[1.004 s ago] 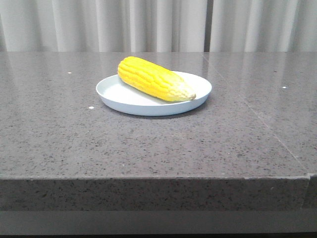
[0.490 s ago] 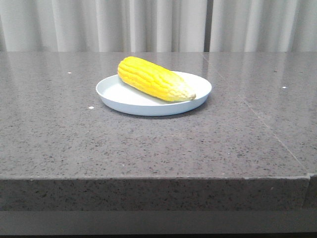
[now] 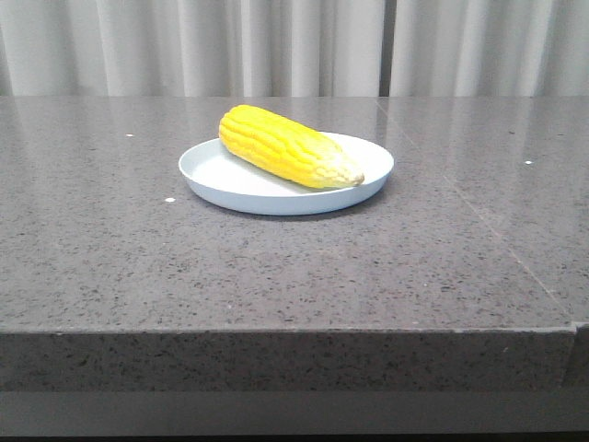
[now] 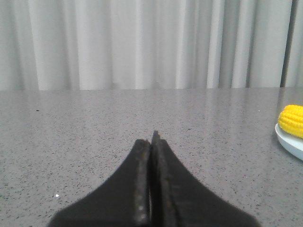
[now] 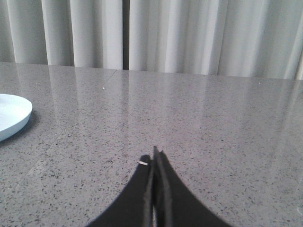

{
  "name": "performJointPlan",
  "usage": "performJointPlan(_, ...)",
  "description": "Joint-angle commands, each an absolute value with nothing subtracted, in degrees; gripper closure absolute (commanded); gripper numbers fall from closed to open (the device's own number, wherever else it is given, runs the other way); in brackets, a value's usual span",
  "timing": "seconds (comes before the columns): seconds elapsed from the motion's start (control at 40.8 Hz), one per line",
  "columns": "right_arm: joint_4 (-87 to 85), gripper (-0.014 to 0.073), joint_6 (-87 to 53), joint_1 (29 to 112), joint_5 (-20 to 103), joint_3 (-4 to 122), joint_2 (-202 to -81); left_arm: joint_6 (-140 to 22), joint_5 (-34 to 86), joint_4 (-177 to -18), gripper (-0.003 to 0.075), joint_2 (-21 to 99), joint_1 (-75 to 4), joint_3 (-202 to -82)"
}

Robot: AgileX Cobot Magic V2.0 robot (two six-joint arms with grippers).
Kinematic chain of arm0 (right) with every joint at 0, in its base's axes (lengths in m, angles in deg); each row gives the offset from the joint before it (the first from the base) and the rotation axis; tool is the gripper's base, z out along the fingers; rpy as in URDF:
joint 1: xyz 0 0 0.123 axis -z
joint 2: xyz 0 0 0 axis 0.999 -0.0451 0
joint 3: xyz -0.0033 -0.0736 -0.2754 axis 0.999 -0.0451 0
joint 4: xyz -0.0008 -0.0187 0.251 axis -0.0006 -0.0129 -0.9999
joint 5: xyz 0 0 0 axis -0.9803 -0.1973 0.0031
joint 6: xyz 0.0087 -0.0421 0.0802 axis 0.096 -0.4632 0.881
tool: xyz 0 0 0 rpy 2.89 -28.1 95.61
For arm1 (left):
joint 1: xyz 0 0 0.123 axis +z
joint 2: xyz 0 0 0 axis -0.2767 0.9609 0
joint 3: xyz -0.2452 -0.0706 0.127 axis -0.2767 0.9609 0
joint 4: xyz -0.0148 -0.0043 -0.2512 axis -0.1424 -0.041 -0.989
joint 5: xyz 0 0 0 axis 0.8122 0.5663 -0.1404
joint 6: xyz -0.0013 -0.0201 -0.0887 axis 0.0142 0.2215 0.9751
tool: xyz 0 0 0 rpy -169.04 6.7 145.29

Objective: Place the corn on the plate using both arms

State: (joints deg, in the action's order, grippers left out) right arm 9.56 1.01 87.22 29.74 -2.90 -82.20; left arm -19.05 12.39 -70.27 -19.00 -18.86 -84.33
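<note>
The yellow corn [image 3: 285,145] lies across the pale blue-white plate [image 3: 221,180] at the middle of the grey table, its pale tip toward the right rim. Neither gripper shows in the front view. In the left wrist view my left gripper [image 4: 151,139] is shut and empty, low over bare table; the corn's end [image 4: 292,120] and the plate's rim [image 4: 288,143] show at the frame's edge, well apart from it. In the right wrist view my right gripper [image 5: 154,156] is shut and empty; the plate's rim [image 5: 14,116] shows far off to the side.
The grey speckled table [image 3: 276,276] has its front edge near the camera. A seam [image 3: 488,230] runs across its right part. Pale curtains [image 3: 294,46] hang behind the table.
</note>
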Motion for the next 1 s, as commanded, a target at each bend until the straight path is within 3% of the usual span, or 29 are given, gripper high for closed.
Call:
performJointPlan(0.0, 9.6, 0.0679, 0.81, 87.51, 24.6, -1.68, -81.24, -19.05, 7.77, -70.42, 0.0741, -19.89, -19.17, -83.05)
performJointPlan(0.98, 11.02, 0.0679, 6.52, 86.47, 20.71, -1.73, -81.19, -19.05, 7.77, -70.42, 0.0741, -19.89, -19.17, -83.05)
